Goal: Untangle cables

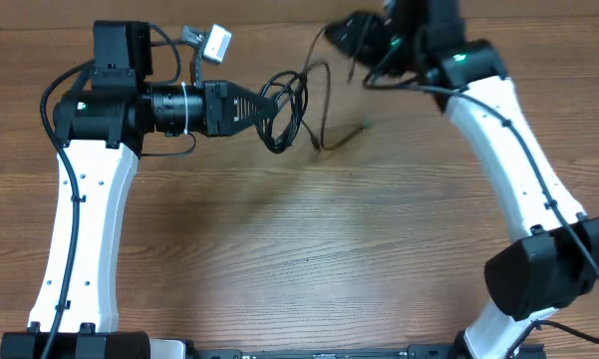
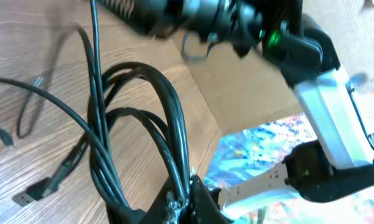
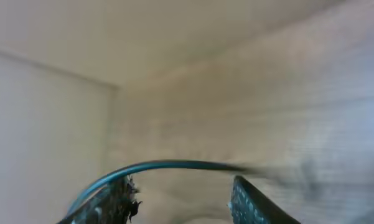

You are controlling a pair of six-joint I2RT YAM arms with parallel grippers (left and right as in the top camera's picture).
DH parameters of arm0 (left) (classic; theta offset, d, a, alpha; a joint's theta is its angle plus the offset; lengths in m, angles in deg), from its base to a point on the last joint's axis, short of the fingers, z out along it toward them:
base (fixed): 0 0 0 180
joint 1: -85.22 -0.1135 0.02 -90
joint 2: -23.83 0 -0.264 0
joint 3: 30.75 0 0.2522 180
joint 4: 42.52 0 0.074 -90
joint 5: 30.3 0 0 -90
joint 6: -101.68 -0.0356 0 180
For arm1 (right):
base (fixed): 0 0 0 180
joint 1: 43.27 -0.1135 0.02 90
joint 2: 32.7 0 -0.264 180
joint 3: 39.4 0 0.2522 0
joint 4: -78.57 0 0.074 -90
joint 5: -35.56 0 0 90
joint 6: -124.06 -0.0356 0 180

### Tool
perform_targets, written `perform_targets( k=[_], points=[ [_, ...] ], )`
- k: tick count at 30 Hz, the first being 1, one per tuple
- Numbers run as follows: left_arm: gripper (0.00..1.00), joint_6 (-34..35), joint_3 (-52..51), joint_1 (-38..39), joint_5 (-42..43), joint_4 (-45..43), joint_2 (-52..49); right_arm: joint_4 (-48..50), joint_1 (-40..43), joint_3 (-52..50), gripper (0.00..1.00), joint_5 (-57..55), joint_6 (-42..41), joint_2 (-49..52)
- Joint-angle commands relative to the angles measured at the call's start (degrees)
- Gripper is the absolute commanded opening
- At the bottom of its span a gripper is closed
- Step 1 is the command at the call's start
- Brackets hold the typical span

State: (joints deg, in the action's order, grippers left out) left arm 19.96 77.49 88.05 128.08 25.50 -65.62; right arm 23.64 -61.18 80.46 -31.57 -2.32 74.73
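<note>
Although a white wrist camera sits on a bracket on the left gripper, any print on it is too small to read. Left gripper point(image 1: 275, 108) is clamped on the cables point(image 1: 297, 95): thin, black, glossy, round in section, gathered in several oval loops that bunch at its fingertips and spread out beyond them over the table point(image 1: 279, 249), a brown wood-grain top. From the left wrist view the loops fan away from the pinch, and a small flat plug point(image 2: 25, 198) hangs in the air to their left. A looser strand point(image 1: 326, 105) runs just right of the loops, between them and the right gripper point(image 1: 351, 36), which is dark and blurred at the table's far side. Right wrist view is blurred: the ribbed fingers point(image 3: 115, 200) stand apart, and one black cord point(image 3: 168, 165) arcs across just above their tips; whether it touches them cannot be told
</note>
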Motion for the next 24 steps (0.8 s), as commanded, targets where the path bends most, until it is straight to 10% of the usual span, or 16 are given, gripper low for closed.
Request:
perform_targets(
  k=[1,7,21,24],
  points=[
    [0.04,-13.7,1.2,-0.2,1.5,7.9,1.4,7.6,6.4,0.1,0.50,16.2,-0.7,-0.4],
    [0.04,-23.9,1.2,-0.2,-13.3,12.7,1.4,-6.3,7.7,0.1,0.55,14.1,6.8,-0.4],
    [0.05,-8.9,0.2,11.7,-59.8,12.3,-11.1,-25.4,8.1,0.1,0.67,-8.6,9.5,-0.4],
    [0.23,-8.1,0.2,15.2,-62.6,12.4,-15.2,-25.6,8.9,0.1,0.69,-8.7,9.5,-0.4]
  ],
)
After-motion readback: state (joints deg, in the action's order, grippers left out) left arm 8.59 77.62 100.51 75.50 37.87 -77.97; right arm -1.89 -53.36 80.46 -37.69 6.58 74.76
